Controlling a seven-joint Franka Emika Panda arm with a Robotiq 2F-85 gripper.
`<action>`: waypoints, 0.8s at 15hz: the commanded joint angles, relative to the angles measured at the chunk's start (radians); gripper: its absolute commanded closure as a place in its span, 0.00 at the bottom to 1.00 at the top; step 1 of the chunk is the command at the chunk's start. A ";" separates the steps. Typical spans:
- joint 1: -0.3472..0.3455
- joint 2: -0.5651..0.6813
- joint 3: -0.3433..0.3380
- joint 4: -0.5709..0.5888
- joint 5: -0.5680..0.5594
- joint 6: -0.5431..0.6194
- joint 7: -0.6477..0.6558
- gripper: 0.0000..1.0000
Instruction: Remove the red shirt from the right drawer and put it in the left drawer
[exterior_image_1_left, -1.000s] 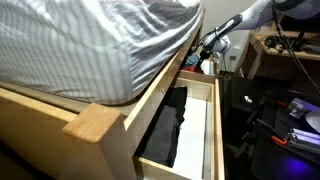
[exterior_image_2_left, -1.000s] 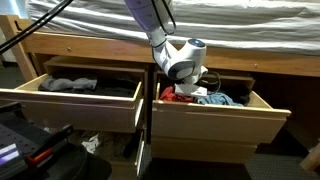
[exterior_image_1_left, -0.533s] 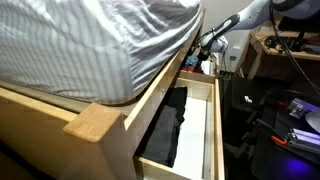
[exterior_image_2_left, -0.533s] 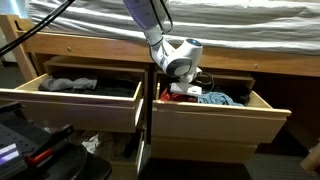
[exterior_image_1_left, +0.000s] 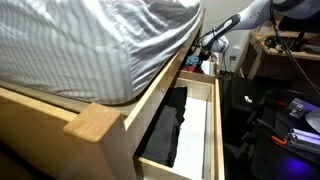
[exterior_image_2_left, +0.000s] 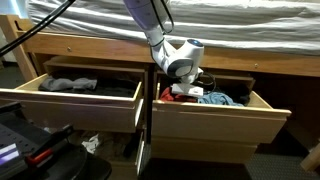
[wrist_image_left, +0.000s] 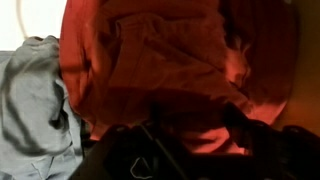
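The red shirt (exterior_image_2_left: 176, 93) lies bunched at the left end of the open right drawer (exterior_image_2_left: 215, 125). In the wrist view it (wrist_image_left: 160, 60) fills most of the picture. My gripper (exterior_image_2_left: 186, 84) reaches down into that drawer, and its dark fingers (wrist_image_left: 195, 135) are closing around a fold of red cloth. In an exterior view the gripper (exterior_image_1_left: 208, 45) shows far off by the bed's edge. The left drawer (exterior_image_2_left: 70, 108) is open and holds dark and grey clothes; its rim also shows in an exterior view (exterior_image_1_left: 214, 130).
A blue garment (exterior_image_2_left: 222, 99) lies in the right drawer beside the red shirt, and a grey garment (wrist_image_left: 30, 100) lies next to it in the wrist view. The bed frame and mattress (exterior_image_2_left: 230, 25) overhang both drawers. Cluttered equipment (exterior_image_2_left: 30, 150) sits on the floor.
My gripper has sunk slightly and shifted a little towards the left drawer over the last second. It is now closing.
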 joint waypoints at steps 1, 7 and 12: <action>-0.045 0.013 0.014 0.001 0.023 0.036 -0.086 0.64; -0.156 0.041 0.033 0.024 0.034 0.036 -0.197 1.00; -0.205 0.046 0.054 0.024 0.017 0.037 -0.206 1.00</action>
